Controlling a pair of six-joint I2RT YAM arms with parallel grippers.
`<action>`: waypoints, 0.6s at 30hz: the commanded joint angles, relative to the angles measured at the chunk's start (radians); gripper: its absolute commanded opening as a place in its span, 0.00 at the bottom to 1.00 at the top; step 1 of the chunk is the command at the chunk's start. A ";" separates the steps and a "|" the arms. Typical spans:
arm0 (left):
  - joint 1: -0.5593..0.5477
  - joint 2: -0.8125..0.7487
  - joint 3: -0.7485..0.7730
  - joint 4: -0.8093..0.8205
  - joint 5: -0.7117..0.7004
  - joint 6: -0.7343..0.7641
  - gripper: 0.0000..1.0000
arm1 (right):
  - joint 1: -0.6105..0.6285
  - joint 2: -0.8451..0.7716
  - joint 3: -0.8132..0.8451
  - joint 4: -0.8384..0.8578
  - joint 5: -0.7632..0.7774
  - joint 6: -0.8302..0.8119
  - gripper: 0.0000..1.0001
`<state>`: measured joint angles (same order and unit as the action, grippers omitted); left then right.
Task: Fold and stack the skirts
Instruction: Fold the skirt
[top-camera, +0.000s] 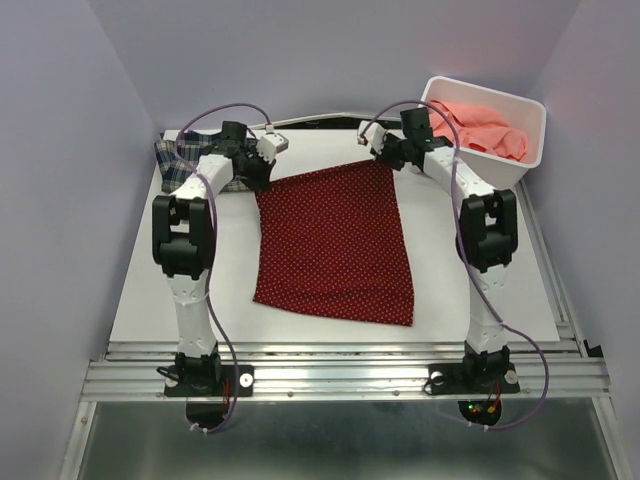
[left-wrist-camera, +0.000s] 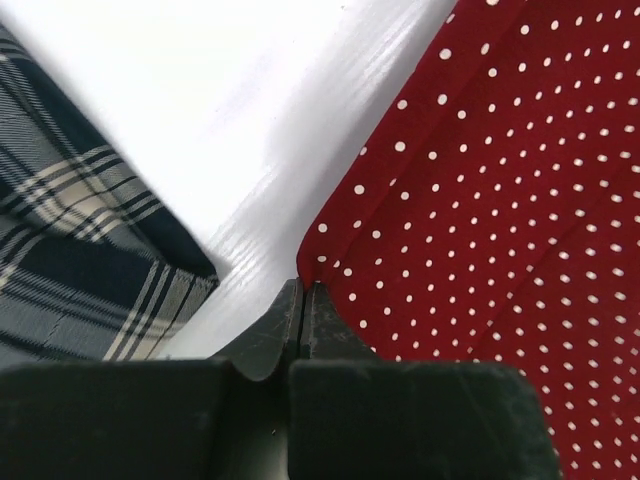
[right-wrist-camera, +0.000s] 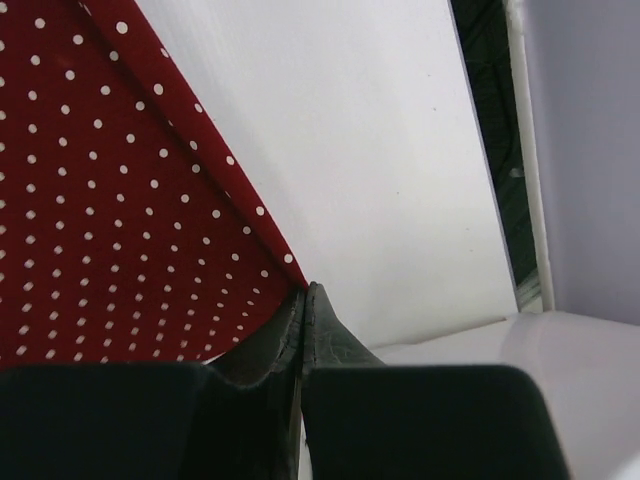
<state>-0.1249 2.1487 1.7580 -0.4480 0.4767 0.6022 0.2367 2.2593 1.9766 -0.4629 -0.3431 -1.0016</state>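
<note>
The dark red dotted skirt is spread out in the middle of the white table, its far edge lifted by both grippers. My left gripper is at its far left corner; in the left wrist view the gripper is shut, with the red skirt's corner pinched at the tips. My right gripper is at the far right corner; in the right wrist view it is shut on the red skirt's edge. The plaid skirt lies folded at the far left, also seen in the left wrist view. The salmon-pink skirt lies crumpled in the bin.
The white plastic bin stands at the far right corner. Lilac walls close in the back and both sides. The white table surface ends at a metal rail at the near edge, where both arm bases sit.
</note>
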 joint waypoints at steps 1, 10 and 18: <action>0.005 -0.162 -0.060 0.051 -0.043 0.039 0.00 | -0.005 -0.154 -0.073 0.030 0.029 -0.005 0.01; -0.001 -0.427 -0.339 0.092 -0.003 0.125 0.00 | -0.005 -0.375 -0.244 -0.111 -0.051 0.008 0.01; -0.025 -0.729 -0.704 0.081 0.013 0.246 0.00 | 0.015 -0.625 -0.580 -0.155 -0.089 0.027 0.01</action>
<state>-0.1486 1.5455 1.1614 -0.3412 0.5079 0.7544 0.2508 1.7348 1.5070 -0.5842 -0.4271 -0.9882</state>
